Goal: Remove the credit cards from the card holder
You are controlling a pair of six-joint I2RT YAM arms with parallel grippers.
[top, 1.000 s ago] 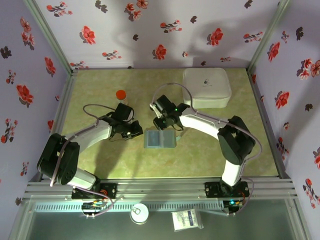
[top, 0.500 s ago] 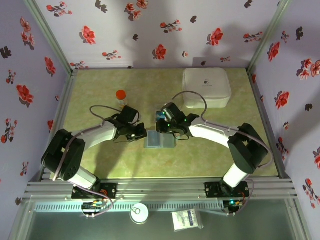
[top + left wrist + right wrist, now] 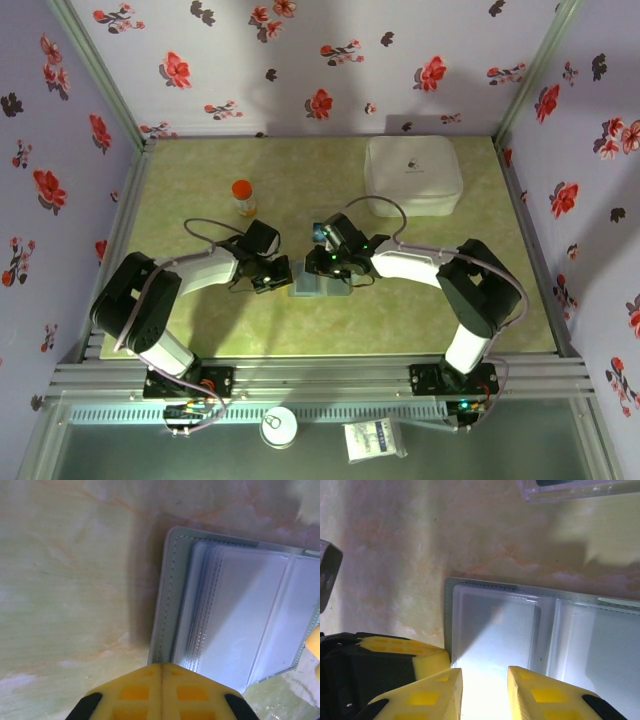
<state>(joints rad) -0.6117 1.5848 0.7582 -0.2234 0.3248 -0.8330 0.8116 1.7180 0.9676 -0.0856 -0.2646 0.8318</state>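
The grey-blue card holder (image 3: 322,281) lies open and flat mid-table, its clear sleeves (image 3: 495,630) facing up. No card colour shows through the sleeves. A small blue-teal flat piece (image 3: 320,232), apparently one of the credit cards, lies on the table just beyond the holder; its clear edge (image 3: 570,489) shows in the right wrist view. My left gripper (image 3: 161,666) is shut, its tip resting at the holder's stitched left edge (image 3: 167,605). My right gripper (image 3: 484,672) is open over the left panel, with only the sleeve between its fingers.
An orange-capped bottle (image 3: 243,196) stands to the back left of the holder. A large white rounded case (image 3: 413,175) sits at the back right. Flowered walls close in the table on three sides.
The left gripper slid right to the holder's left edge and finished shutting. The right gripper came forward and down from behind the holder until it was over the left panel.
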